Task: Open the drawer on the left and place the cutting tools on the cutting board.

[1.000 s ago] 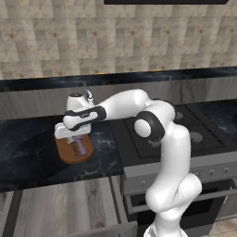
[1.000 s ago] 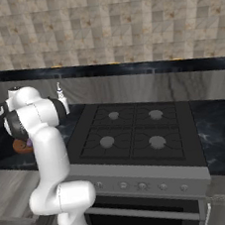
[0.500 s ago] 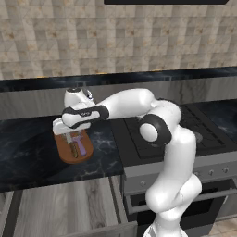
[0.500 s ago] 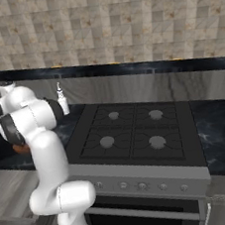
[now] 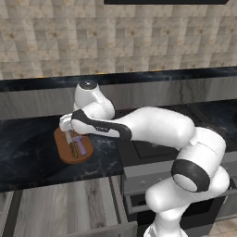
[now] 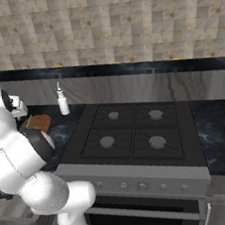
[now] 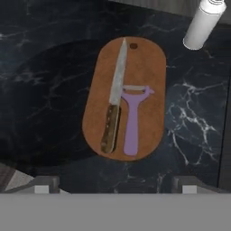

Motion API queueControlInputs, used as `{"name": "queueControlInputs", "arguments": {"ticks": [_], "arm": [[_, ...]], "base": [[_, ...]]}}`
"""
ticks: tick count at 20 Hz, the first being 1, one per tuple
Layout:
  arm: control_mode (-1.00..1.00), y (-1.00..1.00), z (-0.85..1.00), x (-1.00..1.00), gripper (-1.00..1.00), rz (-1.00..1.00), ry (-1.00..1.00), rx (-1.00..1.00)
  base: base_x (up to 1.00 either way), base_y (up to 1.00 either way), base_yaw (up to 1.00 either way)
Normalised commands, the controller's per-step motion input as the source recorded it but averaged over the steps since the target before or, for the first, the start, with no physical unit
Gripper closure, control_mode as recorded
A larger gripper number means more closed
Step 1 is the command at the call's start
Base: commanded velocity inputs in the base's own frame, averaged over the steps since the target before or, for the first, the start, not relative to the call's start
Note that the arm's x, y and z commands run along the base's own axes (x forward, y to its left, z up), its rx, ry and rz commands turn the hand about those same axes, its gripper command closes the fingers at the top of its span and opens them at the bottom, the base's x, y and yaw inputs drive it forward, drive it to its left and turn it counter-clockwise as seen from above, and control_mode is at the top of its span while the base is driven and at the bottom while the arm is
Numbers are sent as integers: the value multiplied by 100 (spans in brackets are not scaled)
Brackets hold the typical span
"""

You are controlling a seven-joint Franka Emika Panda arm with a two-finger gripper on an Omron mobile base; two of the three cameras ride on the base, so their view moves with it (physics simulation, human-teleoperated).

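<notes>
drawer (image 5: 65, 208) pulled open below the dark counter (image 7: 40, 81), cutting board (image 7: 144, 63) on it carrying knife (image 7: 115, 97) and lilac peeler (image 7: 131, 119) side by side, gripper (image 7: 115, 182) above with jaws spread, empty

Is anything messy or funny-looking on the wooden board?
Nothing stands out. The knife and the purple peeler lie flat, side by side on the cutting board. The drawer below is open.

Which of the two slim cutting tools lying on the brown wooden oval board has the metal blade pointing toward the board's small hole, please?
The knife with brown wooden handle; its silver blade tip lies beside the hole, while the lilac-purple Y-shaped peeler lies alongside it, shorter.
</notes>
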Motion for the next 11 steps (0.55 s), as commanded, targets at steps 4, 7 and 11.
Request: {"name": "queueControlInputs", "arguments": {"ticks": [4,7,11], "arm": [[-100,-97,63,-100,-100,0,-12,12],[-100,-92,63,-84,-100,0,-7,11],[-100,-85,79,-44,-100,0,-2,7]], "base": [[0,0,0],[0,0,0],[0,0,0]]}}
